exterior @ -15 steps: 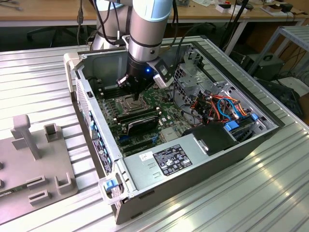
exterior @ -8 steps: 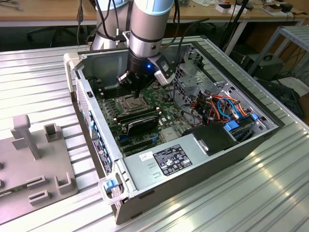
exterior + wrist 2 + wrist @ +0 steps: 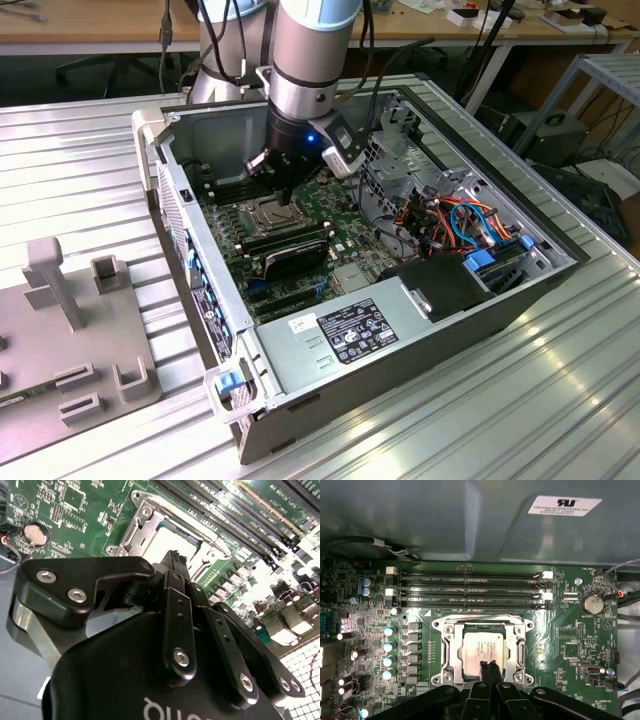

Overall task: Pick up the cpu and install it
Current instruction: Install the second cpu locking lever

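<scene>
With cpu (image 3: 481,650) seated in the socket (image 3: 482,650), claw (image 3: 489,666) fingers together, tips at cpu's 6 o'clock edge, motherboard (image 3: 570,630) around.

We see the black two-fingered gripper (image 3: 488,669) low inside the open grey metal computer case (image 3: 420,350), its fingertips pressed together just over the dull silver square cpu (image 3: 481,650), which lies in the socket's hinged metal frame (image 3: 447,647). Above the socket the way is open. Beside it, the long black memory slots (image 3: 470,587) crowd one side, and upright blue-topped capacitors (image 3: 388,646) line another. The case's grey side wall (image 3: 445,520) rises just beyond the slots.
</scene>
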Motion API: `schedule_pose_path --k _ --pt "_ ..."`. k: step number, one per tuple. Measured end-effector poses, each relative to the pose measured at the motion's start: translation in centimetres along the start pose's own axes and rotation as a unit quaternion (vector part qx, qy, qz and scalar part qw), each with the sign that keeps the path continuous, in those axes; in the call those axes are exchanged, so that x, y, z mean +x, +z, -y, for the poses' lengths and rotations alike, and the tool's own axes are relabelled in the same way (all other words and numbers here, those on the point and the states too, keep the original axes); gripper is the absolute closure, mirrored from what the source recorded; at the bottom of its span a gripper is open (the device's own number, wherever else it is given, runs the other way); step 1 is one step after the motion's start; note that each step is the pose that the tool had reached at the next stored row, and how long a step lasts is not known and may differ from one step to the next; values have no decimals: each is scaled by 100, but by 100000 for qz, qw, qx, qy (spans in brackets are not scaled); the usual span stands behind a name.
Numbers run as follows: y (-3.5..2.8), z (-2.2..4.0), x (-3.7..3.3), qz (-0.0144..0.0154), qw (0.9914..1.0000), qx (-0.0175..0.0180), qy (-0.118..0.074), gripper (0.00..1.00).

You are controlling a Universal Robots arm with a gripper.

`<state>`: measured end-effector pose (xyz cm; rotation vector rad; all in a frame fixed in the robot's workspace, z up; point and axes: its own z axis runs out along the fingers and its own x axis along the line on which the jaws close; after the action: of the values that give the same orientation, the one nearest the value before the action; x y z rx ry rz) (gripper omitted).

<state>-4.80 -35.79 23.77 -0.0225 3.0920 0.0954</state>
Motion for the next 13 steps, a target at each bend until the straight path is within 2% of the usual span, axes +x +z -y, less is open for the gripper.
schedule_pose_path --k 4,8,13 --pt "-2 40 -3 10 100000 31 107 89" --pt "-7 115 -4 13 100000 41 165 89" --pt "-11 172 -3 14 100000 42 161 89"
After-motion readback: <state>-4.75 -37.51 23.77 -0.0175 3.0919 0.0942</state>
